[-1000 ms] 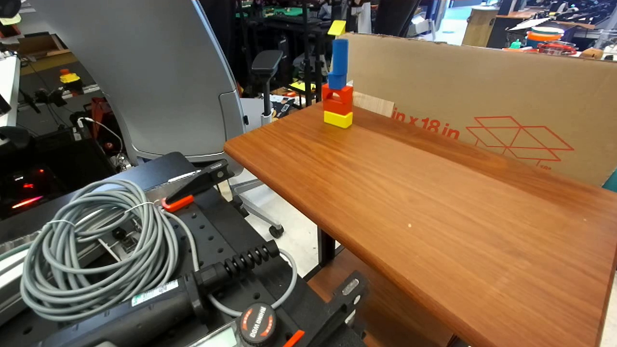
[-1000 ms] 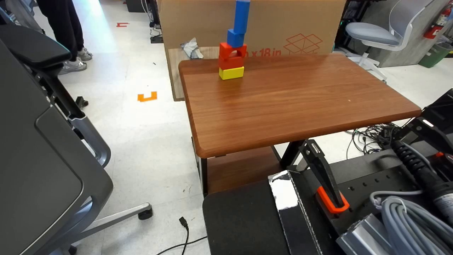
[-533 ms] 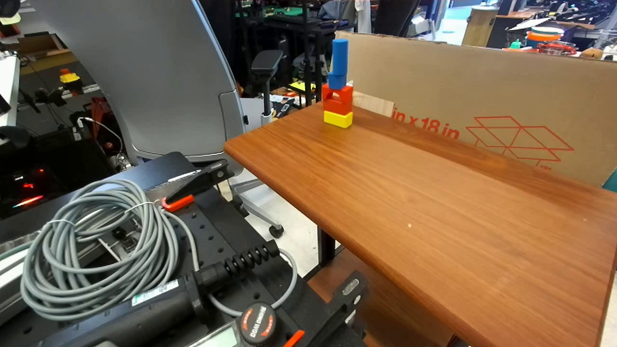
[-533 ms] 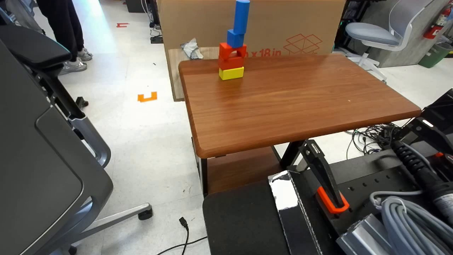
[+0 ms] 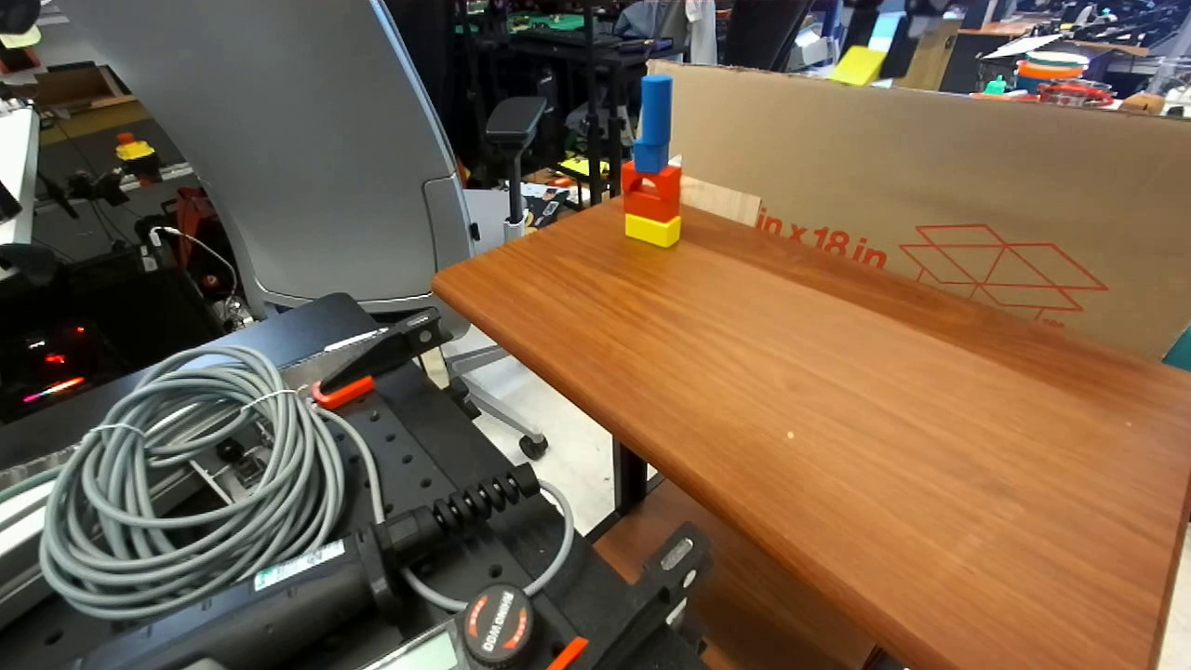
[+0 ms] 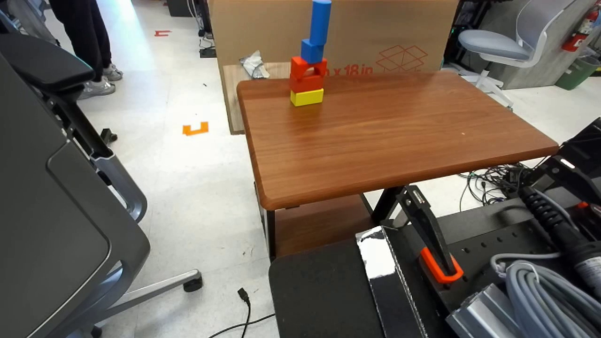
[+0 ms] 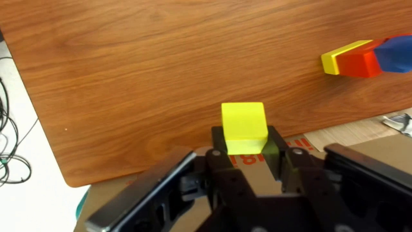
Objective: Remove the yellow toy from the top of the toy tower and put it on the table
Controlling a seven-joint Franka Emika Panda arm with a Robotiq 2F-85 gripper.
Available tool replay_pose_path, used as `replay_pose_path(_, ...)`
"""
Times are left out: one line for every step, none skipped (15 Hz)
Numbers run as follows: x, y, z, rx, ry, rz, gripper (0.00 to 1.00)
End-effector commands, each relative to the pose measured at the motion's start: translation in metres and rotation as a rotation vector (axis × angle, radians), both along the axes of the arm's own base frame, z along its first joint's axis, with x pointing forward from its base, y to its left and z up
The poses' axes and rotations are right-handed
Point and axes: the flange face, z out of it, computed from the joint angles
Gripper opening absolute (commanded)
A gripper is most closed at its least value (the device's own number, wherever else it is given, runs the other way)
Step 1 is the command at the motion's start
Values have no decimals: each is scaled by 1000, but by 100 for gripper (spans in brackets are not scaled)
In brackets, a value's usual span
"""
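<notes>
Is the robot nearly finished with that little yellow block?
Getting there. Done: the little yellow block is off the tower, which tops out in blue. In hand: the gripper holds the block up, off the table. Left: bring it down onto the table and let go.

In both exterior views the red print (image 5: 835, 243) on the cardboard box (image 5: 930, 154) reads "x 18 in", with a red drawing (image 5: 1003, 265) of an open box to its right; a small red figure (image 5: 1051, 324) below it, in an exterior view, is cut off, and "18" shows upside down in the wrist view. In an exterior view a round black knob (image 5: 498, 625) bears "RHINO" and a few more letters that cannot be told for sure. The white label (image 5: 299, 566) on the black tube (image 5: 251, 605) near it is too blurred to read, as is the pale label (image 6: 586, 26) on the fire extinguisher (image 6: 572, 44)
</notes>
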Motion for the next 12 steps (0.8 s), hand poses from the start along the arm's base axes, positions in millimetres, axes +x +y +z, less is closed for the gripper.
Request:
replay_pose_path(22, -20, -37, 32, 78, -11, 8)
replay_pose_path(26, -22, -49, 43, 100, -20, 8)
replay_pose_path(30, -22, -59, 45, 120, -29, 8)
replay_pose_path(35, -21, -70, 41, 138, -36, 8)
replay_pose_path(40, -19, -79, 37, 156, -40, 8)
replay_pose_path(44, -18, -90, 28, 173, -41, 8)
replay_pose_path(49, -15, -101, 10, 185, -45, 8)
replay_pose_path(52, -12, -110, -5, 196, -48, 8)
replay_pose_path(56, -8, -116, -26, 195, -46, 8)
replay_pose_path(60, -4, -121, -36, 194, -41, 8)
replay_pose_path(62, -1, -127, -40, 197, -36, 8)
replay_pose_path(62, 0, -133, -39, 214, -31, 8)
